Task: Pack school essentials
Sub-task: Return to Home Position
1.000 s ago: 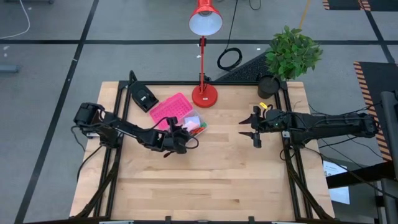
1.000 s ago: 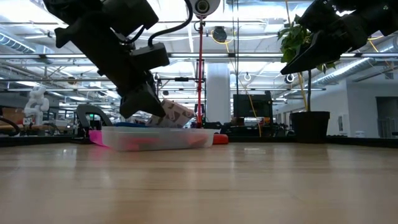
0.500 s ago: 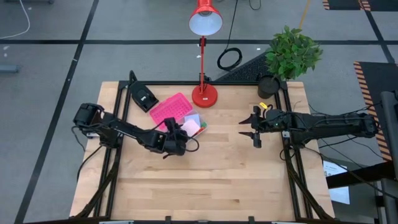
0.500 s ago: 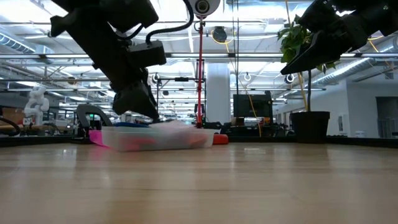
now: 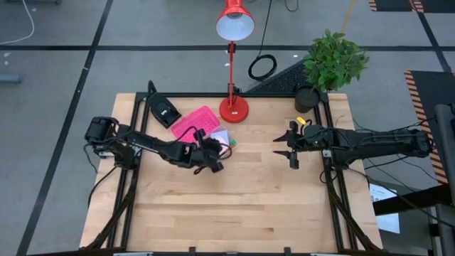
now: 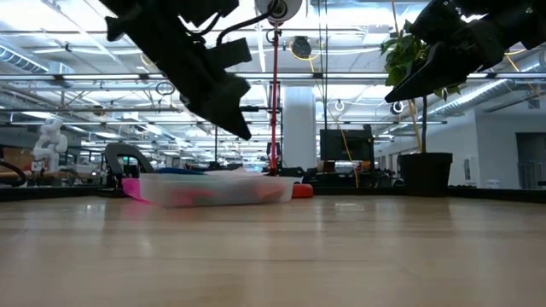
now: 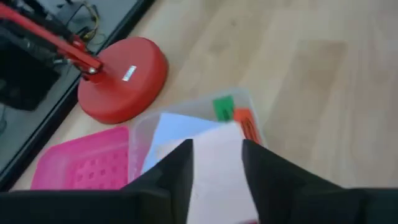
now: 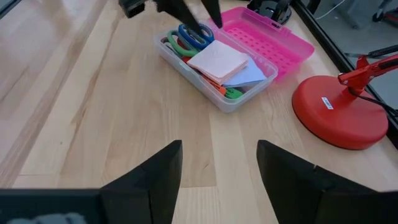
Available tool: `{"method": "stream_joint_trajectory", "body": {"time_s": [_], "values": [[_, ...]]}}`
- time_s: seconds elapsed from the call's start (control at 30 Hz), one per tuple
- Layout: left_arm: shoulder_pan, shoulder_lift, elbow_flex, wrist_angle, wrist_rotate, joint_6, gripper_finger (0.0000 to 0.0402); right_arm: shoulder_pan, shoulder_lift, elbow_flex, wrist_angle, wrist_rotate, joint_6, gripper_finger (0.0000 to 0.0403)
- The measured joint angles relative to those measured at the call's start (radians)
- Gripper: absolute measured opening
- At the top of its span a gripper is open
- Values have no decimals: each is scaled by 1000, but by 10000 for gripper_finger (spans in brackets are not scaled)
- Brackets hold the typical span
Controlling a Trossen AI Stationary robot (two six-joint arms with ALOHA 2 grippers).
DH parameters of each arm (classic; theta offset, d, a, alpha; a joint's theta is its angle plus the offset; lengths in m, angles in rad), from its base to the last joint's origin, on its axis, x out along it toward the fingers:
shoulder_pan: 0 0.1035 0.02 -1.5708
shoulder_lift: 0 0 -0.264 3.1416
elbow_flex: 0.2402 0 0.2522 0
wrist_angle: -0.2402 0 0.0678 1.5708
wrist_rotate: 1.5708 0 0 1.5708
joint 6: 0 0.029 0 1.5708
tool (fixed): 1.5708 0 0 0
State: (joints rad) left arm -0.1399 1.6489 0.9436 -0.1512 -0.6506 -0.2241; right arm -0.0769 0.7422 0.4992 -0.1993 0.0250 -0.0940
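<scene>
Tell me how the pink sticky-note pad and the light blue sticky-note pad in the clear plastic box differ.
The pink sticky-note pad lies on top, its whole square face showing; the light blue sticky-note pad sits beneath it, only one part showing. The pink pad is nearer the blue-handled scissors; the blue pad is nearer the box's other end. Both lie flat inside the box, untouched by the left gripper.
</scene>
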Motion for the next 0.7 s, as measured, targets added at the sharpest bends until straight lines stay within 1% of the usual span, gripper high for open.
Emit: {"method": "stream_joint_trajectory", "body": {"time_s": [0.07,0.17,0.27,0.43,0.5,0.57,0.6,0.7], "values": [[14,-8,0,20,6,-17,116,0,0,0,0,0,0,201],[27,-39,1,44,46,-26,79,0,0,0,0,0,-1,201],[26,-82,-1,25,83,-26,48,0,0,0,1,0,-8,201],[0,-168,0,23,82,-47,7,0,0,0,9,4,-12,201],[-20,-198,0,19,80,-48,4,0,0,0,8,5,-20,200],[-41,-226,-1,34,73,-40,10,0,0,0,10,14,-23,196],[-52,-236,2,46,67,-37,14,0,0,0,12,27,-23,192],[-96,-291,-2,-3,27,-22,20,0,0,0,56,24,-2,165]]}}
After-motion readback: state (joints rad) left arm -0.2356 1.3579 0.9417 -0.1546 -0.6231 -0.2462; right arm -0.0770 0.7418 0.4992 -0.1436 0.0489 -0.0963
